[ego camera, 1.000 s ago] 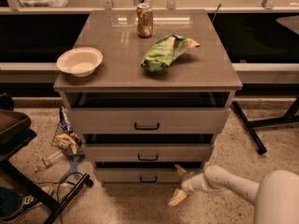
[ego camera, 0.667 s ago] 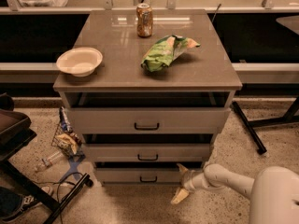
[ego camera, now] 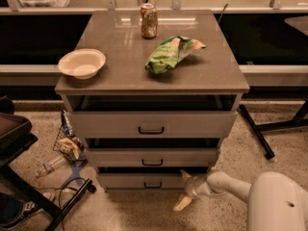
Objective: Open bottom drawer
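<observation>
The bottom drawer (ego camera: 130,180) is the lowest and shortest of three grey-beige fronts, with a small dark bar handle (ego camera: 152,185). A dark gap shows above its front. My gripper (ego camera: 184,190) is at the end of the white arm (ego camera: 231,186) that reaches in from the lower right. It sits at the drawer's right end, to the right of the handle. One pale finger (ego camera: 185,175) points up at the drawer's top right corner; the other finger (ego camera: 182,203) points down towards the floor. The fingers are spread apart and hold nothing.
On the cabinet top (ego camera: 120,57) stand a white bowl (ego camera: 82,63), a soda can (ego camera: 148,20) and a green chip bag (ego camera: 172,52). The top drawer (ego camera: 151,123) and middle drawer (ego camera: 152,156) sit above. Litter and cables (ego camera: 67,146) lie on the floor at left; a dark chair leg (ego camera: 256,131) at right.
The gripper has shifted very slightly; its spread fingers stay at the bottom drawer's right end. The drawers have not visibly moved.
</observation>
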Robot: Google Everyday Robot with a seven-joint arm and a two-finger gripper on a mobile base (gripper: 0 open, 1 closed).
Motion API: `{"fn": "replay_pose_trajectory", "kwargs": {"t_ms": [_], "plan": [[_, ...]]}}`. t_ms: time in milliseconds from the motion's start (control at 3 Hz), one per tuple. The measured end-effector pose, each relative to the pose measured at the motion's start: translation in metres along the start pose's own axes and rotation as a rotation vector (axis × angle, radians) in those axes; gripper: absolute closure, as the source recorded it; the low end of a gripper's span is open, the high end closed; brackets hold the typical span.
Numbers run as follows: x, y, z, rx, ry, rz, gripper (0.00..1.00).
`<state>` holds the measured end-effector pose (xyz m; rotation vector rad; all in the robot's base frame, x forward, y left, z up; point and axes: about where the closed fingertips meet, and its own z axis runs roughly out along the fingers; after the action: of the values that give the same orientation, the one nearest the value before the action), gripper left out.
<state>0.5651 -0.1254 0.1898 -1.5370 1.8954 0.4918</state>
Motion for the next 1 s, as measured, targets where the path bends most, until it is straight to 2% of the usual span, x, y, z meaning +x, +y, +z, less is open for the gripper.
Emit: {"fn": "replay_pose_trajectory", "kwargs": {"t_ms": [333, 1000], "plan": [[0.0004, 0.0044, 0.0142, -0.018, -0.018, 0.002, 0.34], [-0.0032, 0.0040, 0.0105, -0.018, -0.018, 0.002, 0.96]]}}
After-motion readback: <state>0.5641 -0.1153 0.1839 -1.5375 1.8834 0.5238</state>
